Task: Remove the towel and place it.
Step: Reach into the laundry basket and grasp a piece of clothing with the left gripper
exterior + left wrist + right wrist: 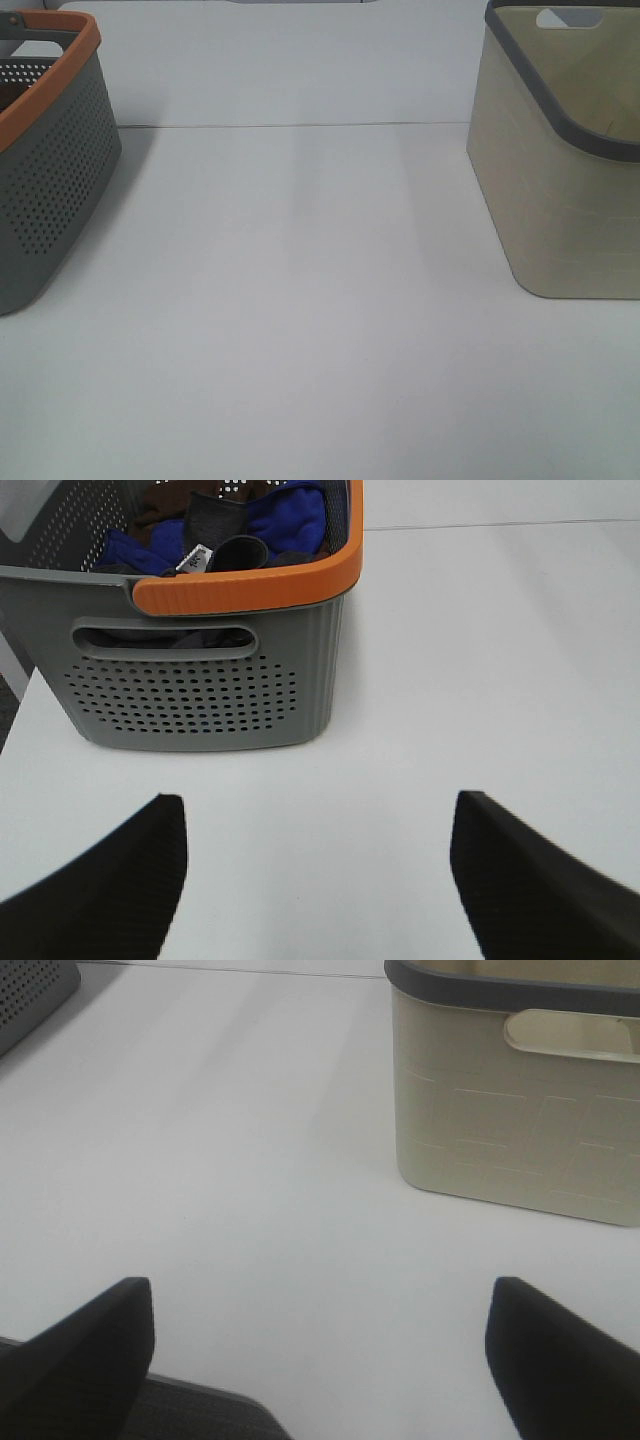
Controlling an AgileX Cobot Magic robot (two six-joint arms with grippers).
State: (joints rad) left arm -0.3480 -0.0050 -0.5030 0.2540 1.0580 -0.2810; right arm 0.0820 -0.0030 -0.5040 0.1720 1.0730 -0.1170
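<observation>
The towel is a dark grey cloth with a small white tag. It lies in the grey basket with the orange rim, among blue and brown cloths, and shows only in part. In the exterior high view the same basket stands at the far left, and its contents are mostly hidden there. My left gripper is open and empty over the table, short of the basket's handle side. My right gripper is open and empty over the table, short of the beige basket. Neither gripper shows in the exterior high view.
The beige basket with a dark grey rim stands at the right of the white table. A seam line runs across the table at the back. A dark edge shows at the table's near side.
</observation>
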